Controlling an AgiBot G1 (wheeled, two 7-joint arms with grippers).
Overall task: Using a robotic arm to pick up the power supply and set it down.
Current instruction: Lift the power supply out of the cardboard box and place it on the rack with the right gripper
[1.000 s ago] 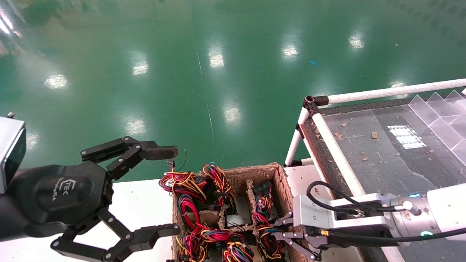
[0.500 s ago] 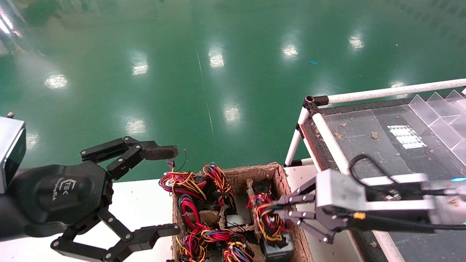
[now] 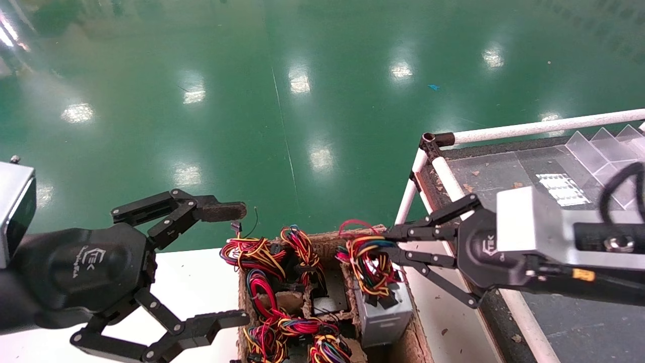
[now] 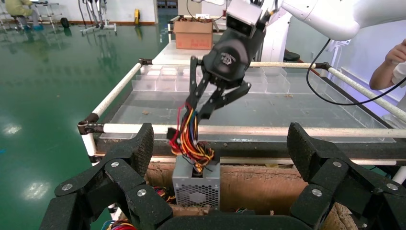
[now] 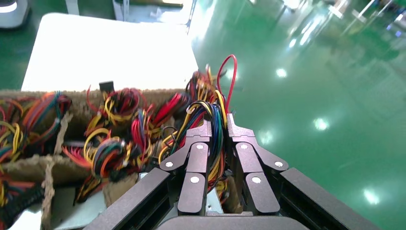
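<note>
- A brown fibre tray [image 3: 390,237] with compartments stands on a white bench [image 3: 201,282]; it is the landmark here.
- The right gripper [image 3: 390,249], the robotic arm doing the work, reaches over the tray's right side. Its fingers [image 5: 198,158] are closed on the red, yellow, black and blue wire bundle [image 3: 370,259] of the power supply [image 3: 383,312].
- The power supply, a silver-grey metal box, hangs by those wires. It is partly lifted out of the tray's right-hand compartment and tilted, with its lower end at or below the tray's rim.
- The left wrist view shows the same box [image 4: 196,184] dangling under the gripper, its perforated face turned outward.
- The left gripper [image 3: 229,264] hovers just left of the tray with fingers spread wide, holding nothing.
- Other wire bundles [image 3: 267,267] fill the tray's remaining compartments.
- A framed surface with white tubes [image 3: 534,242] lies right of the tray.
- Risks, as I judge them: the hold is on wires only, so the box could swing, slip free, or strain its leads. Its lower edge could catch the tray wall and drag the tray. Neighbouring wires could snag.
</note>
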